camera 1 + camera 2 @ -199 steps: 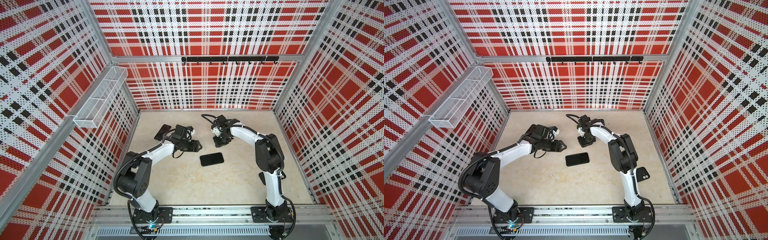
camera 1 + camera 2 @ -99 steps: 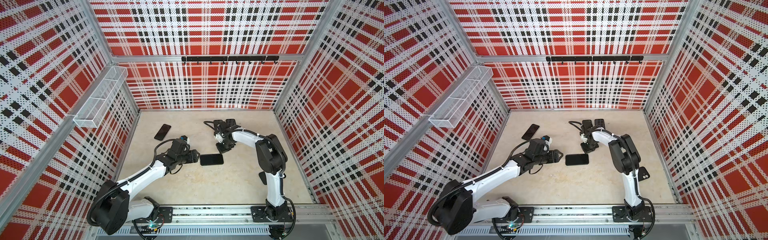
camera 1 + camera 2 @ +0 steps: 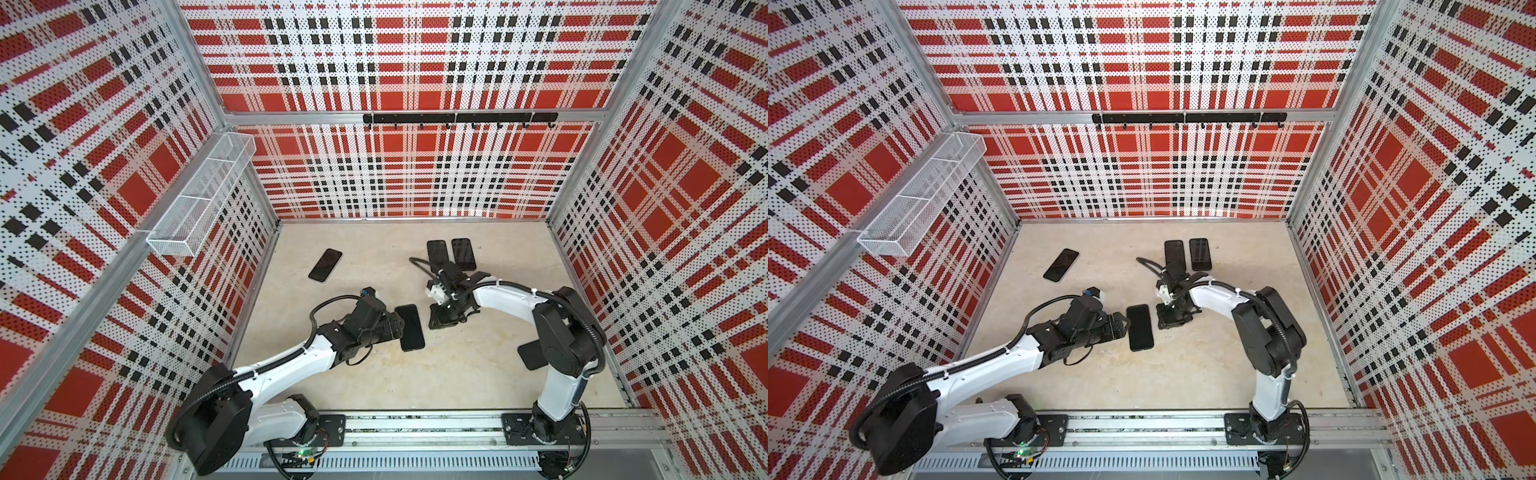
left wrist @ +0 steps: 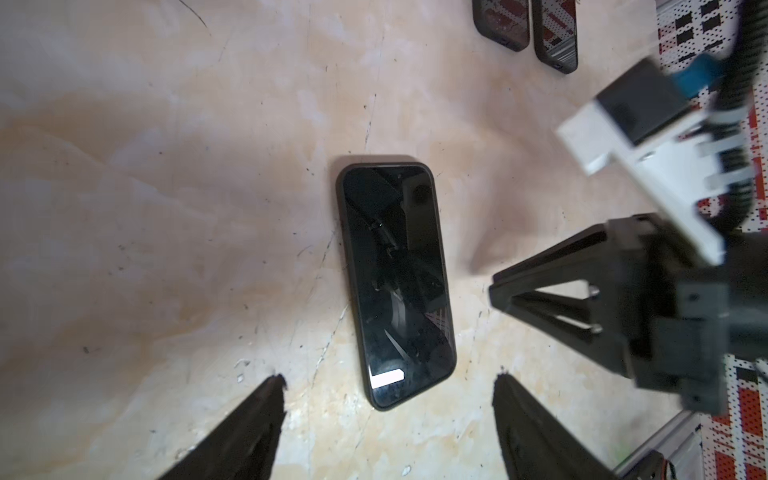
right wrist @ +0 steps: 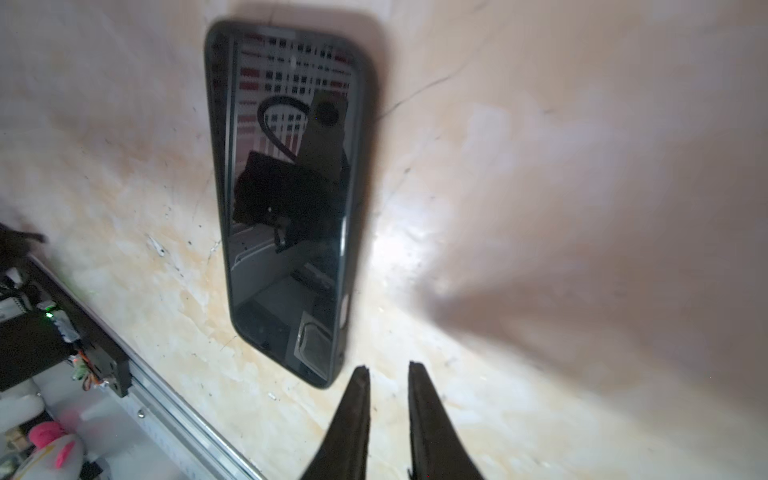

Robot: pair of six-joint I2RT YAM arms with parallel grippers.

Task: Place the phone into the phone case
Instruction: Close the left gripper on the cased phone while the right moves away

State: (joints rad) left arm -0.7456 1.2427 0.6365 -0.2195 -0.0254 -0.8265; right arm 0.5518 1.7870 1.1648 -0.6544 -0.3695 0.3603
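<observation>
The phone (image 3: pixel 409 327) has swung round. Half a second ago it lay crosswise between the arms; now it lies lengthwise in the middle of the table (image 3: pixel 415 382), screen up, its long edges running away from the bases.

The left gripper (image 3: pixel 1122 326) sits just beside its left long edge with fingers spread wide and nothing held. The right gripper (image 5: pixel 388 368) hangs just beside the phone's right side, its fingers (image 5: pixel 357 399) only a narrow gap apart and empty. So we judge the turn a nudge rather than a carry, and the phone now rests loose, flanked by both grippers.

A dark rim frames the screen in the right wrist view. It may be a case already on the phone, but the blur leaves us unsure. If the phone is bare, the dark flat thing we take for the phone case (image 3: pixel 528 356) lies well apart, partly hidden behind the right arm, and the fitting is not yet done.
</observation>
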